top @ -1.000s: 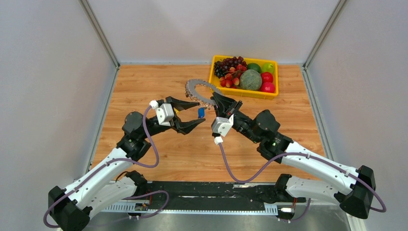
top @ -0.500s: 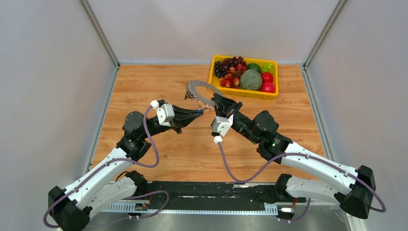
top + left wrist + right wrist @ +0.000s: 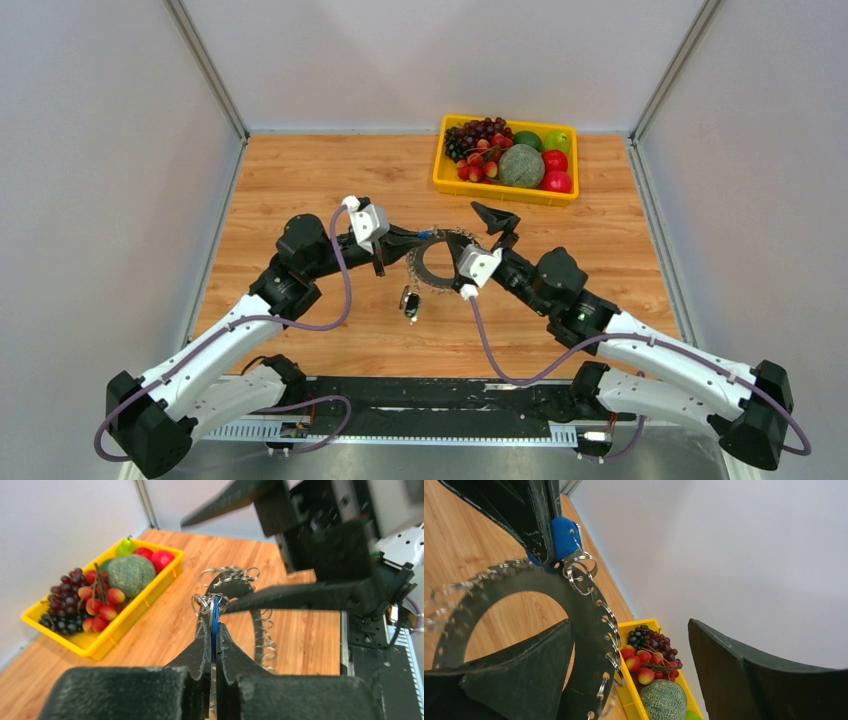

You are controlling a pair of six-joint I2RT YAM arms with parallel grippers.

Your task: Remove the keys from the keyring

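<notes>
The dark grey keyring, fringed with small silver loops, hangs above the table between the two arms. My left gripper is shut on a blue-headed key that is still on a loop at the ring's rim. The right wrist view shows the same blue key pinched in the left fingers. My right gripper is open, and the keyring passes between its fingers against the lower one. A small dark and silvery piece, apparently a key, hangs below the ring.
A yellow tray of fruit (grapes, cherries, a melon, apples) stands at the back right, also seen as the yellow tray in the left wrist view. Grey walls close in the wooden table on three sides.
My left gripper shut on the blue key and moved down. My right gripper opened off the ring. The ring came nearer, away from the tray. A small piece now hangs below the ring.
</notes>
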